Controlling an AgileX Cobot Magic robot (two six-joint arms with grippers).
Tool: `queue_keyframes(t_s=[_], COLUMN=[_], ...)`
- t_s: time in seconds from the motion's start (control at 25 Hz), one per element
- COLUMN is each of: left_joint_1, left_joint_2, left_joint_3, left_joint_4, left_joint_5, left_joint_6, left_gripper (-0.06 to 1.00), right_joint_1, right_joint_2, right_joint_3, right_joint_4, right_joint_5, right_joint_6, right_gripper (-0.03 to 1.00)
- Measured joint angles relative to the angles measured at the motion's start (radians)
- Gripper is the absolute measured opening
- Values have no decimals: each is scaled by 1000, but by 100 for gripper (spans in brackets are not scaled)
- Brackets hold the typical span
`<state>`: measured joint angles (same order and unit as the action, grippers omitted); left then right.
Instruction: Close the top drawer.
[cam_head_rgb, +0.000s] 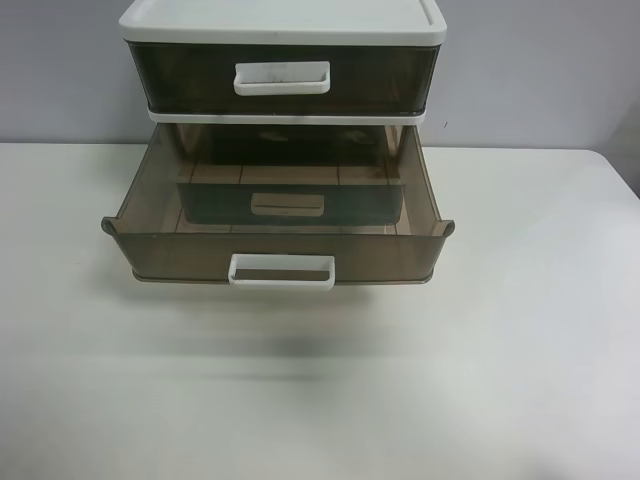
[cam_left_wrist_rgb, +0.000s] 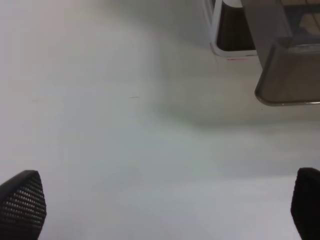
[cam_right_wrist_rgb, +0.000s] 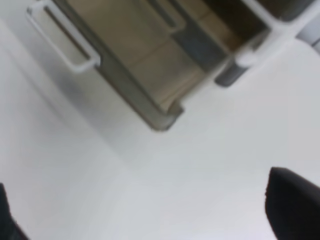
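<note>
Top drawer (cam_head_rgb: 282, 77): you found it pushed in; lower drawer (cam_head_rgb: 180, 255) beneath it pulled out; left jaws, right jaws wide apart, empty

The top drawer (cam_head_rgb: 380, 75), at the upper centre of the high view, is showing smoky-brown translucent plastic, smooth and faintly glossy. Its loop handle (cam_head_rgb: 281, 77) is looking like white opaque plastic, smudged with small dark scuffs. Above it the lid (cam_head_rgb: 280, 20) is reading as plain white plastic with a soft sheen. Lower down, the second drawer (cam_head_rgb: 180, 255) is letting light through the same brown plastic, and its handle (cam_head_rgb: 281, 271) is looking clean and white. The table (cam_head_rgb: 500, 350) is appearing off-white, smooth and matt. On the left gripper (cam_left_wrist_rgb: 162, 210), one black pad (cam_left_wrist_rgb: 22, 202) is showing a fine dotted grip texture; the right gripper (cam_right_wrist_rgb: 150, 210) is looking dull black.
</note>
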<state>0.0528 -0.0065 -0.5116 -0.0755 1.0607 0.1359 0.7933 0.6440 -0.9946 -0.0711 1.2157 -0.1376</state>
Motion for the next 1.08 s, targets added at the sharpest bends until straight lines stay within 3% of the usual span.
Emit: queue_keyframes(t_s=[0.08,0.28,0.52,0.64,1.08], left_joint_1=[0,0,0,0,0], left_joint_2=[0,0,0,0,0], left_joint_3=[0,0,0,0,0], left_joint_4=[0,0,0,0,0], left_joint_5=[0,0,0,0,0], left_joint_6=[0,0,-1,-1,-1], left_gripper=[99,99,99,99,99], right_joint_1=[-87,-402,-640,-692,-699], right_joint_2=[-83,-319,-595,-646,-646], right_joint_3=[84,283,477,487,489], right_joint_4=[14,77,96,96,96], right_joint_5=[0,-48,-127,-139,-142], right_joint_6=[34,64,64,64,65], right_gripper=[99,99,99,99,99])
